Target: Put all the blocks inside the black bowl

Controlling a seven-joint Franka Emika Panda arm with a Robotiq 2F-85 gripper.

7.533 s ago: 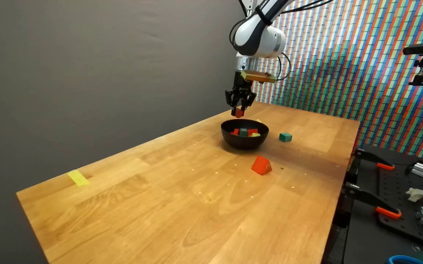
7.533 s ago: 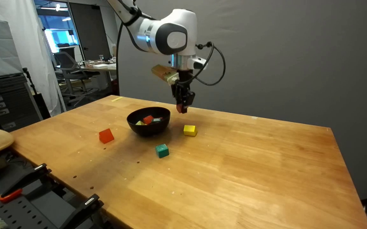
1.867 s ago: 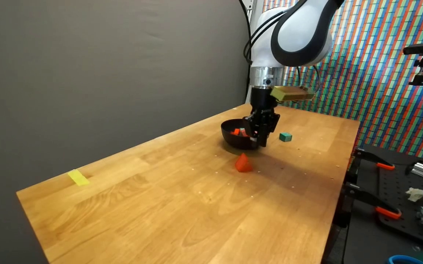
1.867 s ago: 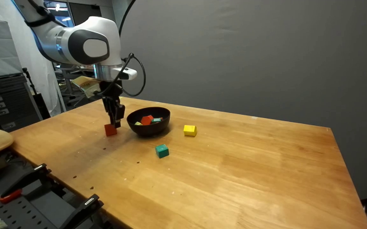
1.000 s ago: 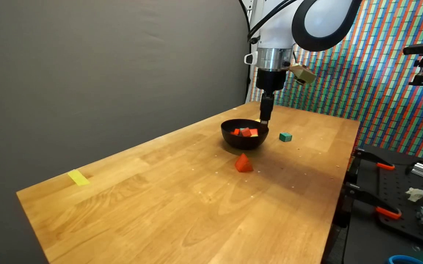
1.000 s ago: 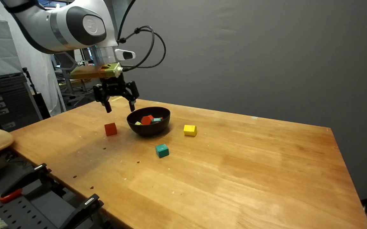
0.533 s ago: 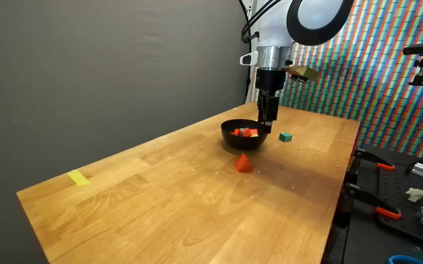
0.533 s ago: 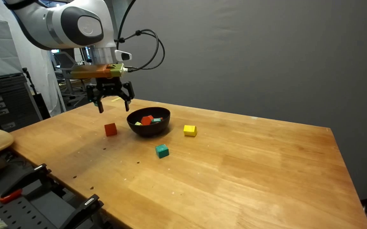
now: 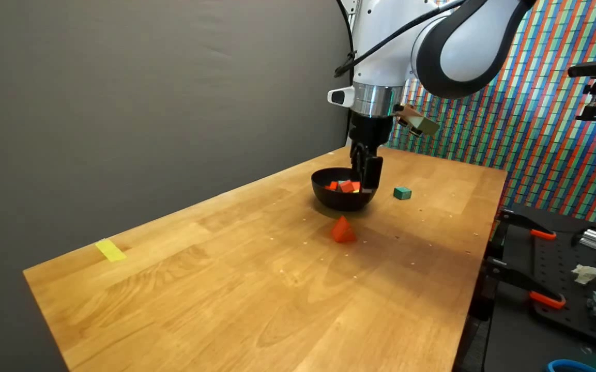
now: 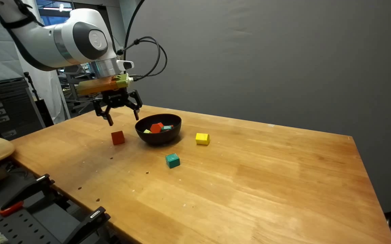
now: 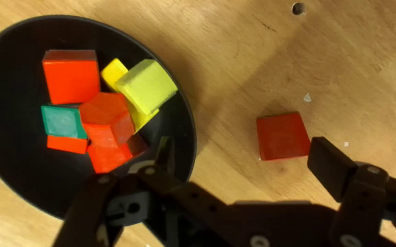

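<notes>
The black bowl (image 10: 158, 139) stands upright on the table, with several red, green and yellow blocks inside, such as a red block (image 11: 74, 80). Beside it on the wood lies a loose red block (image 11: 282, 137). My gripper (image 10: 123, 120) hangs open above that block, nothing between its fingers. In the wrist view one finger (image 11: 331, 168) shows just right of the red block and the opposite fingertip overlaps the bowl's inside. A green block (image 10: 172, 161) and a yellow block (image 10: 202, 139) also rest on the table, on the bowl's far side from the red one.
A flat yellow strip (image 9: 110, 250) is stuck near a table corner. Along one table edge sit black clamps with orange tips (image 9: 547, 299). A grey wall (image 10: 266, 67) rises behind the table.
The red block held earlier was released. My gripper came down by the loose red block, which shifted towards the bowl, then rose and turned; over the last half second it tilted and lowered slightly.
</notes>
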